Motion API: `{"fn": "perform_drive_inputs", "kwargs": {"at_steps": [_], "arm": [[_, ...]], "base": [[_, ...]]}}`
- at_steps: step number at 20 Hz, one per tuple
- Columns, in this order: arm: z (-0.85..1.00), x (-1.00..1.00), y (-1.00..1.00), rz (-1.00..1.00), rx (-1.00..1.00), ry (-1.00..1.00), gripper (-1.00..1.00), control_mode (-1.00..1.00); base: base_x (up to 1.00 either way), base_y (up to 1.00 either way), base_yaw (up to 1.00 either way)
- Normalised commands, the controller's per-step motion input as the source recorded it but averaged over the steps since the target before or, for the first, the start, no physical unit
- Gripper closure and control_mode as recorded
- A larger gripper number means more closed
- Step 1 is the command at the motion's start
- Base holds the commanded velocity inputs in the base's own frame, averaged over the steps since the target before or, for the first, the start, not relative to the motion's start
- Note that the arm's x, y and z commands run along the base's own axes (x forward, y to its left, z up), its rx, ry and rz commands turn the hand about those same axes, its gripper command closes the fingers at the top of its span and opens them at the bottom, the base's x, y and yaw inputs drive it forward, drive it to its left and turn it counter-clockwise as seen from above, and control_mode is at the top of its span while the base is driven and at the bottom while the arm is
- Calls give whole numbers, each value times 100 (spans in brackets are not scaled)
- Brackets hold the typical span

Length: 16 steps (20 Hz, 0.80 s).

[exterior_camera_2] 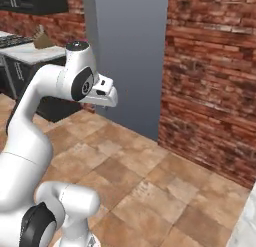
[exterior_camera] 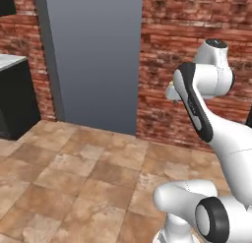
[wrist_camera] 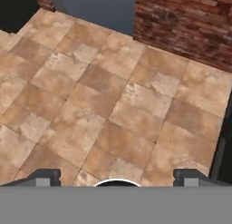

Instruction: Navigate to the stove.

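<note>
arm (exterior_camera: 197, 104) folded high, elbow up, hand tipped down at tiled floor (wrist_camera: 113, 109) | gripper (wrist_camera: 117, 177) jaws spread wide, holding nothing | stove (exterior_camera_2: 12, 41) grate edge at 10 o'clock, right base view, beside counter (exterior_camera_2: 35, 52)

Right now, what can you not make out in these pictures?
- Stove: right base view, cut by the left edge; burner grates barely show.
- Brown thing on the counter: too small to identify.
- Hand: hand view, fingertips far apart, rest cut off below.
</note>
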Motion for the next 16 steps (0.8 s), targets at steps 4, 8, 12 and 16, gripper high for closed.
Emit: {"fn": "perform_drive_inputs", "kwargs": {"at_steps": [4, 8, 12, 16], "arm": [[0, 0, 0, 0, 0, 0, -100, 100], [0, 0, 0, 0, 0, 0, -100, 100], [0, 0, 0, 0, 0, 0, -100, 100], [0, 0, 0, 0, 0, 0, -100, 100]], "base": [[-14, 0, 100], [-13, 0, 100], [-3, 0, 96], [14, 0, 82]]}}
